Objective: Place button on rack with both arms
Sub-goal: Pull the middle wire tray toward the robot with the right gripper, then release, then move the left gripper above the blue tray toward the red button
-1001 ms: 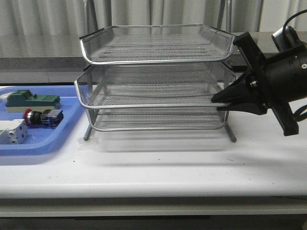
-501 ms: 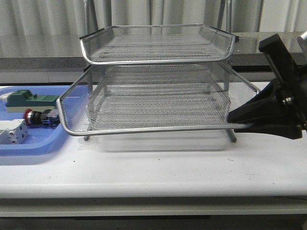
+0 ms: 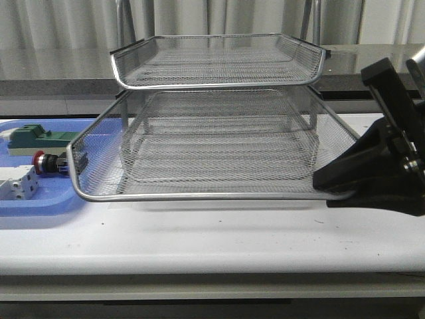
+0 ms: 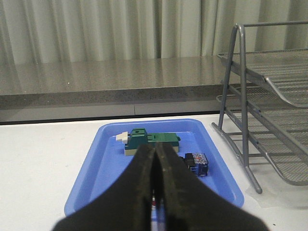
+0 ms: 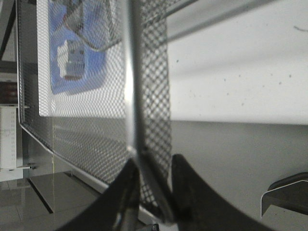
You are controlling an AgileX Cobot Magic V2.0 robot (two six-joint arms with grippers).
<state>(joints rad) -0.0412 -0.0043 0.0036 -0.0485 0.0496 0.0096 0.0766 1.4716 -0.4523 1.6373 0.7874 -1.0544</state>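
Pale curtains and a grey ledge run behind a white table [image 3: 219,239], on which the rack [image 3: 219,60] stands with a blue tray [image 3: 40,203] to its left. Seen from the front, the rack's middle tray [image 3: 206,156] is drawn well out toward the camera, its front rim overlapping the blue tray's right end, while the top tier sits back in the frame. At the middle tray's front right corner the right gripper [image 3: 332,183] is opening around the rim; the right wrist view shows this best, with the silver wire and mesh wall running between the right gripper's two fingers [image 5: 127,192], one on each side of it. The button [image 3: 50,163] lies on its side in the blue tray, its long axis running left to right across the front view, red head pointing left and the dark body end partly hidden behind the mesh. A green block [image 3: 40,138] lies behind it and a white-grey block [image 3: 18,185] in front of it. The left wrist view gives what the front view lacks: the left gripper [image 4: 156,192] hangs above the near part of the blue tray with its fingers pressed together and nothing between them, and the button's black and blue body [image 4: 195,163] shows just beside them, its red head hidden. The white-grey block does not show there.
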